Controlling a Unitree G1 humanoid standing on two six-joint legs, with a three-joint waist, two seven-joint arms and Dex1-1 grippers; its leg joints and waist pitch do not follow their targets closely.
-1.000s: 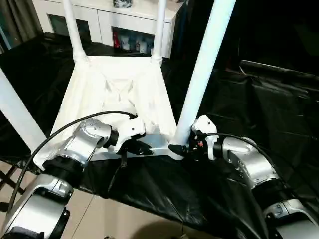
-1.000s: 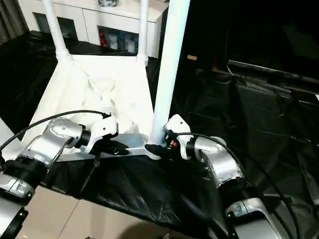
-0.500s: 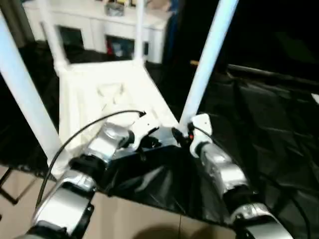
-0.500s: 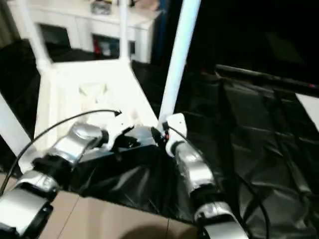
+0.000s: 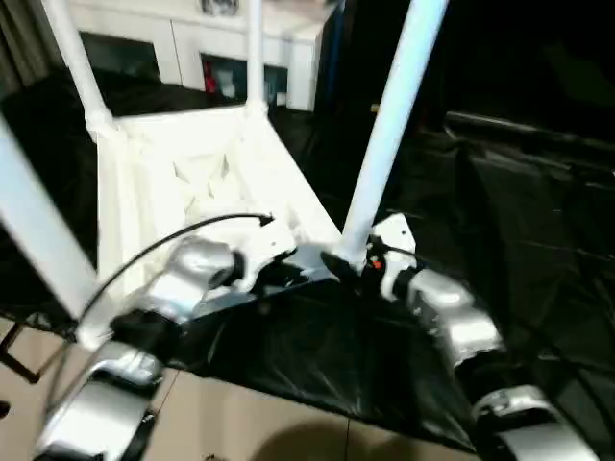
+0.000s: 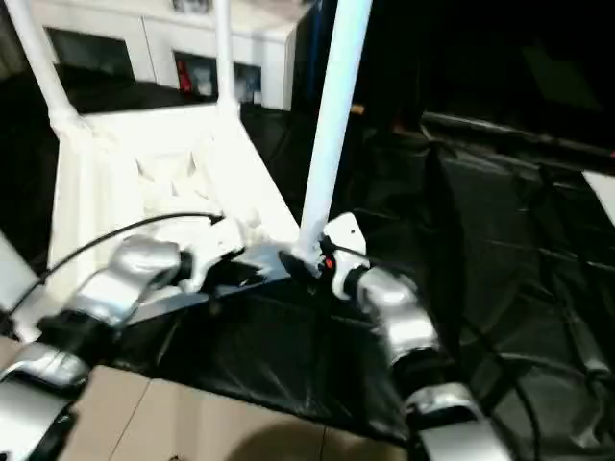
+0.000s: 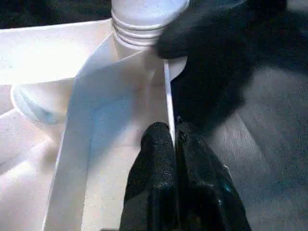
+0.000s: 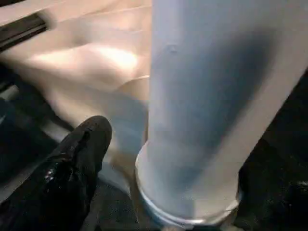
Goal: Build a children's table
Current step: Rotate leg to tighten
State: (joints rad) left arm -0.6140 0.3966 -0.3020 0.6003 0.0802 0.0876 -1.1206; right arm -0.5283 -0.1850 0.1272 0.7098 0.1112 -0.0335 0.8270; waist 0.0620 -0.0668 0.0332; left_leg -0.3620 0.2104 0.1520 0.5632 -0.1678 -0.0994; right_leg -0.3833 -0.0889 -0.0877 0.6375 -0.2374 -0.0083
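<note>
White plastic rim of the upturned tabletop [image 7: 96, 125] stays pinched in my left gripper [image 7: 174, 139]. Beside it, at the near corner socket, my right gripper [image 5: 357, 272] has just spread off the leg [image 5: 389, 125], so that leg looks seated, long axis upright, leaning slightly. Beyond stand the far legs [image 5: 254, 53].

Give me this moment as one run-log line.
left tool: shut on tabletop rim | right tool: at near-right leg base | four legs upright
</note>
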